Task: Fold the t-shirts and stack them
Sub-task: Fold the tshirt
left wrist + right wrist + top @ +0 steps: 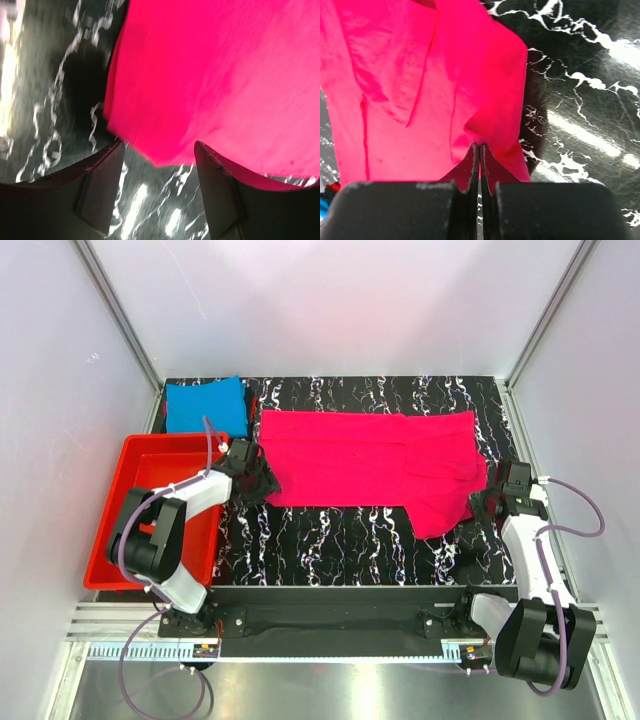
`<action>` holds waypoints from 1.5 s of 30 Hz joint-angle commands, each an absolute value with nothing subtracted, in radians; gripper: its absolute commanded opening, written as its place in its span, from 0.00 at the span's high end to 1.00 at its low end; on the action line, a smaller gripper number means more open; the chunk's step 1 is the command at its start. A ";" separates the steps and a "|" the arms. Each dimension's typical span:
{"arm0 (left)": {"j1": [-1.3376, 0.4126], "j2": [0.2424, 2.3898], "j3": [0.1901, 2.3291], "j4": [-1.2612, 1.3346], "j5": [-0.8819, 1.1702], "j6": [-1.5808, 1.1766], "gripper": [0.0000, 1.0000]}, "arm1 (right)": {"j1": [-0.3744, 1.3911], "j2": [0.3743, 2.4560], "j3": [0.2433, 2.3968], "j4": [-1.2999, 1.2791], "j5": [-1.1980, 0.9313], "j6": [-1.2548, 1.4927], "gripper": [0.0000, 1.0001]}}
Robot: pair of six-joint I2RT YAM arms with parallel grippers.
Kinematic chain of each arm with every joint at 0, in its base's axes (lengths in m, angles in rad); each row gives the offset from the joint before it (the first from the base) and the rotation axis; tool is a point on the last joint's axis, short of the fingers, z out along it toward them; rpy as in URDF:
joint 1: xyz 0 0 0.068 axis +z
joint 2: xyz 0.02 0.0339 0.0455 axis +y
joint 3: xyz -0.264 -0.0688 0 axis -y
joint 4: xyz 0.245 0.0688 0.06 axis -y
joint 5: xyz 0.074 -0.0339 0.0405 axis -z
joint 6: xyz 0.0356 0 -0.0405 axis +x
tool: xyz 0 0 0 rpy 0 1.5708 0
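The magenta-pink t-shirt lies spread across the middle of the black marbled table. The turquoise-blue t-shirt lies folded at the back left. My left gripper is open at the pink shirt's near left corner; in the left wrist view the corner lies between the two fingers, not clamped. My right gripper is shut on the pink shirt's right edge; in the right wrist view the cloth is pinched and puckered at the fingertips.
A rigid red plastic tray stands on the left beside the left arm. White walls with metal frame posts enclose the table on three sides. A metal rail runs along the near edge under the arm bases.
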State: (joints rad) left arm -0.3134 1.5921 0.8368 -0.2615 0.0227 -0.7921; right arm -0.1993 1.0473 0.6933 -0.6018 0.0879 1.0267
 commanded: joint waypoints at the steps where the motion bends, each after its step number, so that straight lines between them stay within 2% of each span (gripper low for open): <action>1: -0.314 1.641 0.894 -0.230 -0.061 -0.775 0.37 | -0.201 1.003 0.684 -0.552 0.072 0.997 1.00; 6: -0.314 1.655 0.974 -0.265 -0.075 -0.755 0.39 | -0.202 1.005 0.687 -0.546 0.075 0.999 1.00; 12: -0.314 1.588 1.048 -0.291 -0.106 -0.707 0.34 | -0.202 1.017 0.692 -0.531 0.084 0.997 1.00; 20: -0.313 1.520 0.957 -0.120 0.058 -0.660 0.30 | -0.202 1.025 0.681 -0.522 0.089 0.985 1.00; 25: -0.319 1.528 0.982 -0.325 0.003 -0.634 0.30 | -0.202 1.020 0.678 -0.518 0.083 0.976 1.00; 27: -0.322 1.505 0.925 -0.334 -0.043 -0.640 0.32 | -0.202 1.016 0.677 -0.515 0.081 0.976 1.00; 31: -0.333 1.433 0.833 -0.310 -0.054 -0.647 0.46 | -0.202 1.019 0.680 -0.512 0.071 0.974 1.00; 32: -0.336 1.433 0.822 -0.317 -0.063 -0.652 0.57 | -0.202 1.017 0.678 -0.512 0.068 0.974 1.00; 35: -0.339 1.450 0.785 -0.301 -0.066 -0.669 0.76 | -0.202 1.012 0.675 -0.514 0.063 0.974 1.00; 36: -0.341 1.456 0.775 -0.292 -0.061 -0.675 0.86 | -0.202 1.008 0.673 -0.512 0.064 0.973 1.00; 39: -0.341 1.482 0.758 -0.270 -0.064 -0.690 0.99 | -0.202 0.999 0.672 -0.517 0.066 0.973 1.00; 45: -0.342 1.540 0.767 -0.282 -0.140 -0.698 1.00 | -0.202 0.992 0.673 -0.522 0.077 0.969 1.00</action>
State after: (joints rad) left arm -0.3389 1.5135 0.7574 -0.3202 -0.0715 -0.6891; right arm -0.1993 1.0119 0.6727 -0.5426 0.0746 0.9863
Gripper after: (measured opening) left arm 0.009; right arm 0.011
